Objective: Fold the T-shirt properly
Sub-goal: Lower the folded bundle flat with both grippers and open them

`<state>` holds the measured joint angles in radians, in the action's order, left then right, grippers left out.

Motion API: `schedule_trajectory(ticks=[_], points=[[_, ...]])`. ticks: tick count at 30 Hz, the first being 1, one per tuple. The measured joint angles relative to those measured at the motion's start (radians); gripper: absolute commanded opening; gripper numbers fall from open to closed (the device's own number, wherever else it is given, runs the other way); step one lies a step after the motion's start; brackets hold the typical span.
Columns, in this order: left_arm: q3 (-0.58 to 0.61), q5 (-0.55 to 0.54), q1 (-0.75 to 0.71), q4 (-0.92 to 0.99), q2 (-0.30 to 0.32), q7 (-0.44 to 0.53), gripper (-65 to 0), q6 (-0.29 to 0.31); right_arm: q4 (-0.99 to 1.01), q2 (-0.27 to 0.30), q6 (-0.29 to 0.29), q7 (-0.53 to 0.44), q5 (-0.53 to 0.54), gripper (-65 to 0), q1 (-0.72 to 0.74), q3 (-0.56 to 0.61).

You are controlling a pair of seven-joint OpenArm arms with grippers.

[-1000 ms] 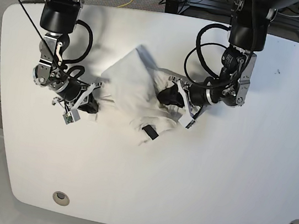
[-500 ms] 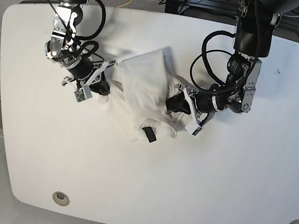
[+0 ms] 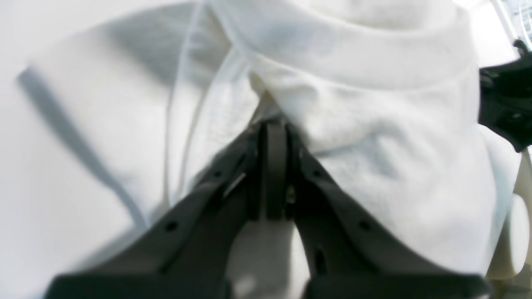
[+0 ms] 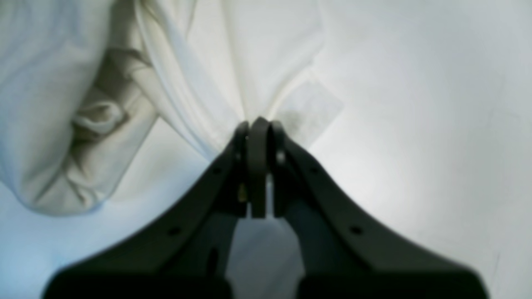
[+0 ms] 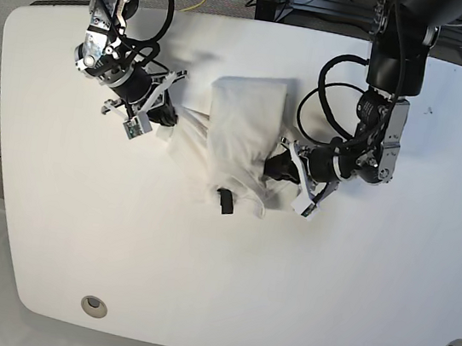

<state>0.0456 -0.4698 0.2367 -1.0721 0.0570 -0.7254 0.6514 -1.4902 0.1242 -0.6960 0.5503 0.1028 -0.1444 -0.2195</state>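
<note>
I see the T-shirt [image 5: 233, 143] bunched mid-counter [image 5: 371, 279], its long axis running top to bottom of the base frame. My right hand [image 5: 163, 117] pinches cloth at its left edge, my left hand [image 5: 276, 169] at its right (both clamped tight), so it lies between them.

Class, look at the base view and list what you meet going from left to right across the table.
Right pincer → T-shirt → left pincer, all on the white table.
</note>
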Motion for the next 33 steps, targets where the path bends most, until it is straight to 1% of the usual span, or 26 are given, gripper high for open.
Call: schedule_trajectory(ticks=[4, 8, 13, 18, 25, 26, 28, 29, 31, 33], points=[[0.001, 0.014, 0.018, 0.002, 0.003, -0.015, -63.8, 0.0, -0.017, -0.003, 0.0, -0.001, 0.002, -65.0, -0.019, -0.002], [0.005, 0.019, 0.035, 0.003, 0.019, -0.018, -63.8, -0.002, -0.02, -0.003, 0.0, 0.003, 0.002, -65.0, -0.023, -0.002], [0.002, 0.035, 0.055, 0.003, 0.033, -0.03, -63.8, -0.016, -0.021, -0.005, 0.004, -0.004, 0.004, -65.0, -0.029, -0.003], [0.001, 0.039, 0.054, 0.003, 0.031, -0.029, -63.8, -0.022, -0.023, -0.005, 0.004, -0.003, 0.004, -65.0, -0.028, -0.003], [0.001, 0.032, 0.045, 0.002, 0.03, -0.024, -64.0, -0.021, -0.093, -0.009, 0.004, 0.062, -0.03, -64.7, -0.037, 0.0], [0.001, 0.032, 0.04, 0.002, 0.03, -0.018, -64.0, -0.009, -0.102, -0.008, 0.004, 0.068, -0.033, -64.2, -0.039, 0.001], [-0.002, 0.026, 0.031, 0.002, 0.03, -0.013, -64.0, 0.016, -0.124, -0.008, 0.004, 0.085, -0.048, -61.9, -0.043, 0.001], [-0.003, 0.024, 0.029, 0.002, 0.03, -0.013, -64.0, 0.031, -0.134, -0.008, 0.004, 0.094, -0.053, -58.8, -0.045, 0.001], [-0.004, 0.024, 0.025, 0.002, 0.03, -0.015, -64.0, 0.047, -0.148, -0.008, 0.005, 0.115, -0.056, -52.0, -0.041, 0.001], [-0.004, 0.024, 0.025, 0.001, 0.029, -0.019, -64.0, 0.047, -0.153, -0.008, 0.003, 0.146, -0.057, -43.0, -0.031, 0.001]])
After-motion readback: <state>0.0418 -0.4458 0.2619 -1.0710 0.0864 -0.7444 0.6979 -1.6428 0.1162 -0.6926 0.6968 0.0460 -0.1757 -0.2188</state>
